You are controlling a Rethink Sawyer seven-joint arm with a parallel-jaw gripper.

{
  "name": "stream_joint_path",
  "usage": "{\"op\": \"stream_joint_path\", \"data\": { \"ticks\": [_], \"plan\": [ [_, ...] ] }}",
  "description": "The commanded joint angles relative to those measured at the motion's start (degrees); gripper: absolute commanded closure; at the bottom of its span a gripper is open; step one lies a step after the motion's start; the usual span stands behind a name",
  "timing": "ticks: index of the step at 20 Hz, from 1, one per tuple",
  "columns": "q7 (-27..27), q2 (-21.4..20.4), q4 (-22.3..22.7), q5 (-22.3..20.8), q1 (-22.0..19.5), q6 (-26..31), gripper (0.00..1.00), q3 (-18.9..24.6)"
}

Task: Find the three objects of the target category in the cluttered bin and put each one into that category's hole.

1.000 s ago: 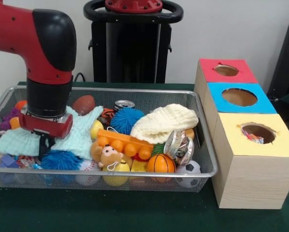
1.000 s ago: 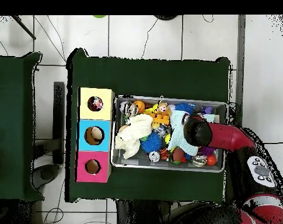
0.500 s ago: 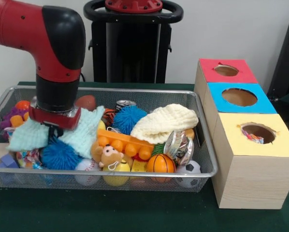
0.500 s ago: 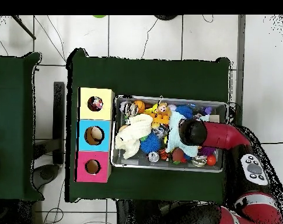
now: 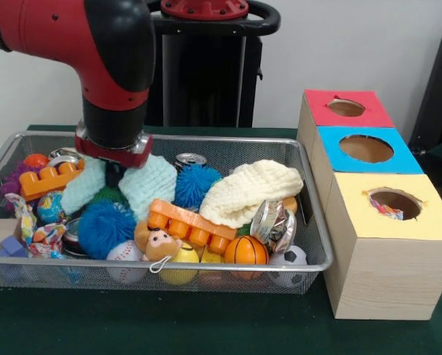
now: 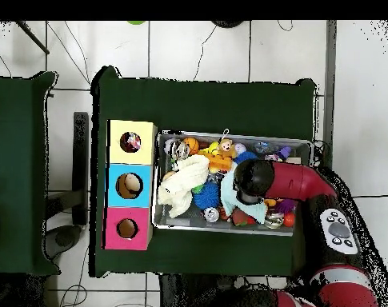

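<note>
The wire mesh bin stands on the green table, full of toys; it also shows in the overhead view. My gripper hangs over the bin's left half, shut on the large mint knitted cloth, which drapes down on both sides of it. In the overhead view my gripper is hidden under the arm's head. One small printed white cloth lies at the bin's left end. Another printed cloth shows inside the yellow-surround hole of the pale wooden box, also seen from overhead.
A cream knitted cloth, orange toy bricks, blue spiky balls, a small basketball, a toy bear and a can fill the bin. The blue-surround hole and red-surround hole stand behind the yellow one.
My arm has moved right and up in the front view, pulling the mint cloth with it. This has uncovered a printed cloth and an orange brick at the bin's left end.
</note>
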Motion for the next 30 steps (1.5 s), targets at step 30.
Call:
{"op": "stream_joint_path", "data": {
  "ticks": [30],
  "plan": [
    [4.6,-16.8,9.7,16.3,-0.5,-16.9,1.0,13.6]
  ]
}}
